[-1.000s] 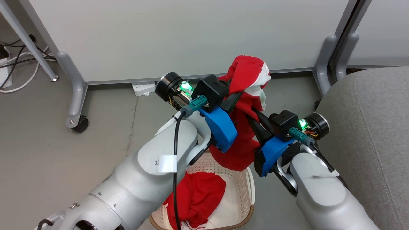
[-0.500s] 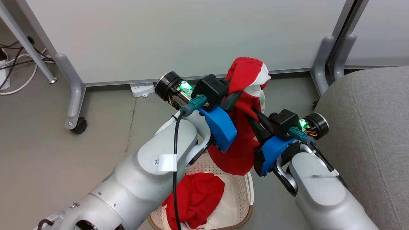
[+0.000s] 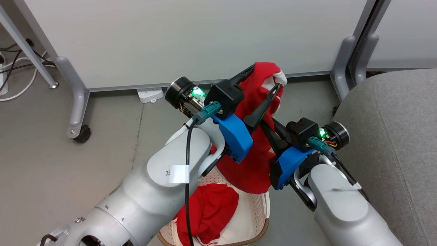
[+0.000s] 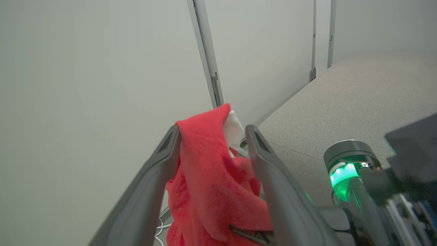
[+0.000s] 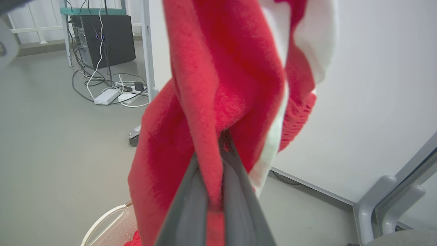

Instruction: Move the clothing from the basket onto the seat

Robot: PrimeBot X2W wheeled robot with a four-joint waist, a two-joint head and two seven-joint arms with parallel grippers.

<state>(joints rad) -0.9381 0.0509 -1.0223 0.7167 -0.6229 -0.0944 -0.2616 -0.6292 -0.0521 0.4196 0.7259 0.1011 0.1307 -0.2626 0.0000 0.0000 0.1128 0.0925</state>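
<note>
One red garment [image 3: 254,160] of the clothing, with white trim, hangs above the basket [image 3: 263,206]. My left gripper [image 3: 261,82] is open, and the cloth's top [image 4: 211,171] lies loosely between its spread fingers [image 4: 254,143]. Just below and to the right, my right gripper [image 3: 269,124] is shut on the same garment [image 5: 218,85]; its fingers [image 5: 239,205] pinch a fold. A second red garment [image 3: 208,212] lies in the cream basket, whose white handle [image 5: 102,222] shows in the right wrist view. The grey seat [image 3: 392,136] is at the right.
White partition panels [image 3: 191,37] on grey feet with a castor [image 3: 82,131] stand behind. A power strip [image 3: 149,94] and cables [image 3: 17,68] lie on the grey floor. The right wrist view has a computer tower [image 5: 106,37] and more cables.
My left gripper has opened and let go of the hanging garment, whose top has sagged a little. My right gripper keeps its grip. The camera has shifted slightly.
</note>
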